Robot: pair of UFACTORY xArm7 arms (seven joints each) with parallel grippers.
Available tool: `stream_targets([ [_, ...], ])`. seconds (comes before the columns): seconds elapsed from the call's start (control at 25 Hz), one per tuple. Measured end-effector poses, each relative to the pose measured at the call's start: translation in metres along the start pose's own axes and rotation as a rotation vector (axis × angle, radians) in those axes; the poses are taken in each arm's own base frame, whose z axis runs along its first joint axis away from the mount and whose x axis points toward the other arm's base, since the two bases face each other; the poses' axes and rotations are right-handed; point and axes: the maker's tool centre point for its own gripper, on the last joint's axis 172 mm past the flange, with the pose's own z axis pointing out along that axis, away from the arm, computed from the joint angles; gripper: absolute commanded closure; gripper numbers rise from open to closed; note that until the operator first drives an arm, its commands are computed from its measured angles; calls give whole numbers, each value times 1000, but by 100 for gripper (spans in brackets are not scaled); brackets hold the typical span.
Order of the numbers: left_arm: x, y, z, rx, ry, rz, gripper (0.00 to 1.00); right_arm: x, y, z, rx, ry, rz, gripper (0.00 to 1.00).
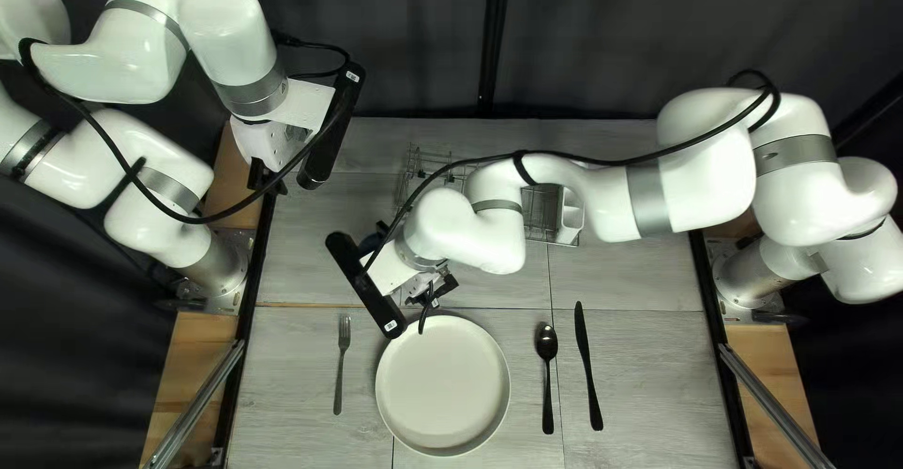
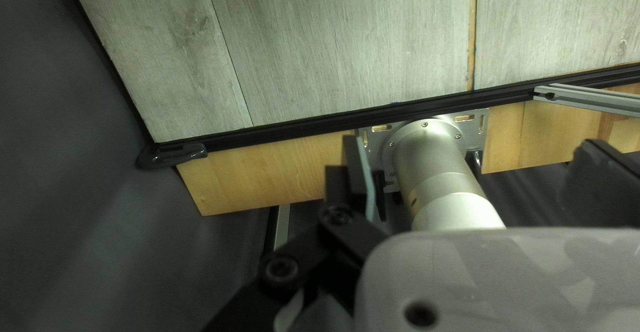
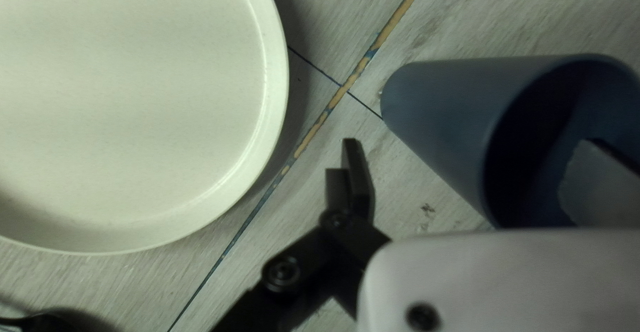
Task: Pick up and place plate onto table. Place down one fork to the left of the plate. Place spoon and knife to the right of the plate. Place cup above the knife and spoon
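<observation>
In the top left view, my right gripper [image 1: 435, 292] hangs just beyond the plate [image 1: 442, 384], which lies flat. A fork [image 1: 342, 365] lies left of it; a spoon [image 1: 547, 380] and a knife [image 1: 588, 365] lie right. My left gripper [image 1: 268, 185] is raised near the table's far left corner. The right wrist view has the right gripper [image 3: 472, 162] open, one finger at the mouth of a blue cup [image 3: 453, 105], the other outside it, beside the plate [image 3: 133, 105]. Nothing is between the open fingers of my left gripper [image 2: 477, 159] in its wrist view.
A wire rack [image 1: 541, 210] with a white holder [image 1: 570, 222] stands at the table's far side, partly covered by my right arm, which reaches across the table. The left arm's base [image 2: 433, 152] shows beyond the left gripper, by the black table edge [image 2: 300, 125].
</observation>
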Motion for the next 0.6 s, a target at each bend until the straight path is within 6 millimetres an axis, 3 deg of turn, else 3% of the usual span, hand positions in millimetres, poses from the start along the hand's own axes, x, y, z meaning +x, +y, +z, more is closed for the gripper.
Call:
stream_targets([
  [0.36,0,0,0,0,0,0,0,-7,1,1,-14,-18,16,100],
  [0.6,0,0,0,0,0,0,0,-10,1,-22,-49,-6,41,100],
])
